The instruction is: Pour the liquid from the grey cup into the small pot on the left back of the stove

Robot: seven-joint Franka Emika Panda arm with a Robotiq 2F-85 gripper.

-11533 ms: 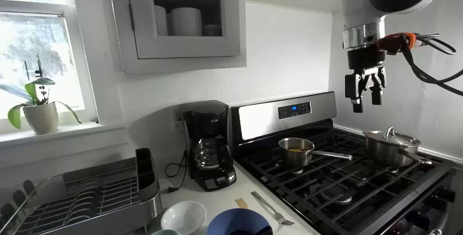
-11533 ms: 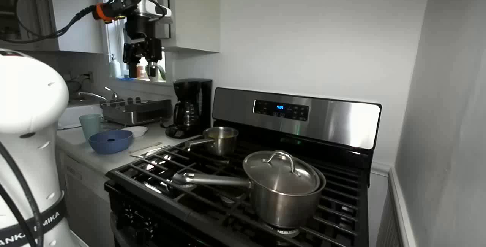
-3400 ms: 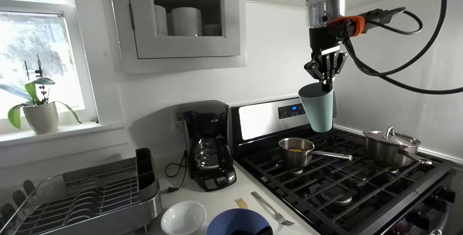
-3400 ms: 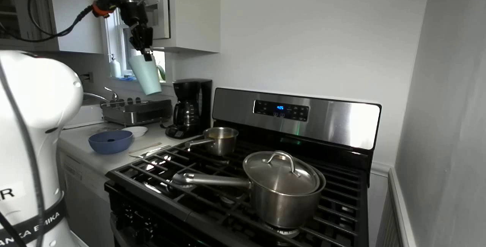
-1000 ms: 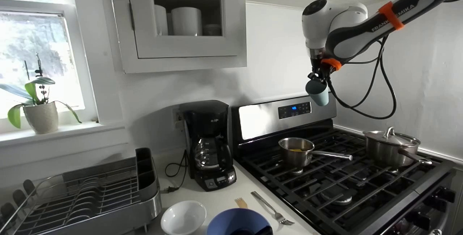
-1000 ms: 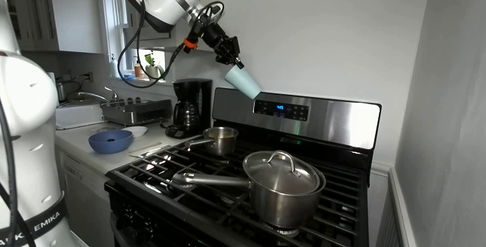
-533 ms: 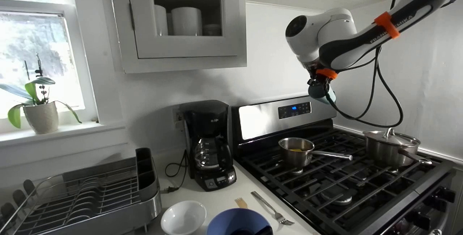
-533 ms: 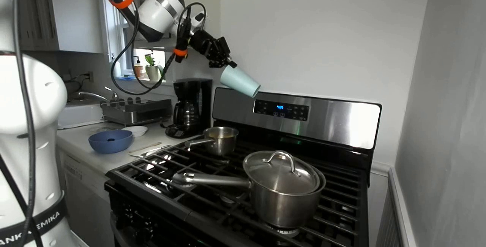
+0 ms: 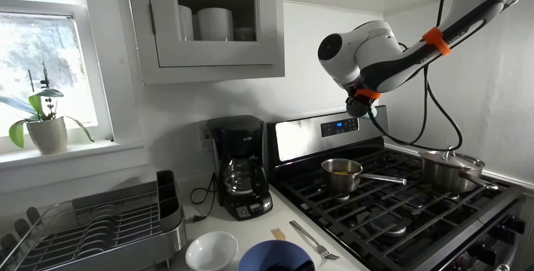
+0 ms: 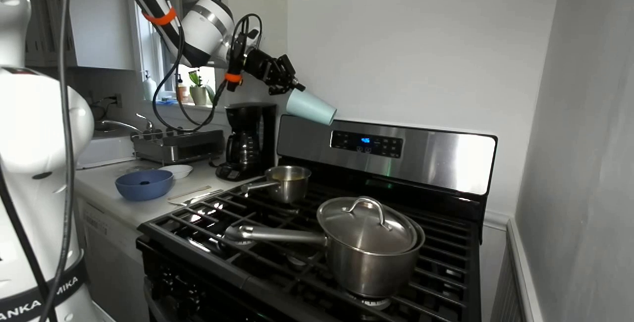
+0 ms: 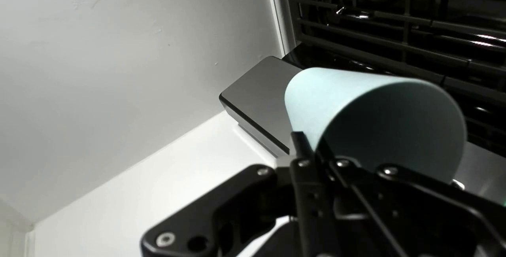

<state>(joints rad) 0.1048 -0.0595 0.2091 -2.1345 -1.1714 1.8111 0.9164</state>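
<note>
The grey cup (image 10: 311,108), pale with a bluish tint, hangs high near the back panel of the stove (image 10: 446,158). It leans far over, close to lying level, its base pointing away from my gripper (image 10: 300,87). In the wrist view the gripper (image 11: 314,148) is shut on the wall at the cup's rim, one finger inside and one outside. The inside of the cup (image 11: 395,130) looks dark, so any liquid is hidden. Below stands the small pot (image 9: 340,182) on the back left burner, with something yellow in it; no stream shows.
A large lidded steel pot (image 10: 371,272) stands on the right side of the stove. Left of the stove are a black coffee maker (image 9: 238,137), a dark blue bowl (image 9: 267,258), a white bowl (image 9: 212,251) and a fork (image 9: 311,235). A wall cabinet (image 9: 217,56) hangs above.
Earliest, the cup stood on the counter and my gripper was open; later it was gripped and raised. Over the last second the cup has tipped closer to level and shifted slightly toward the coffee maker.
</note>
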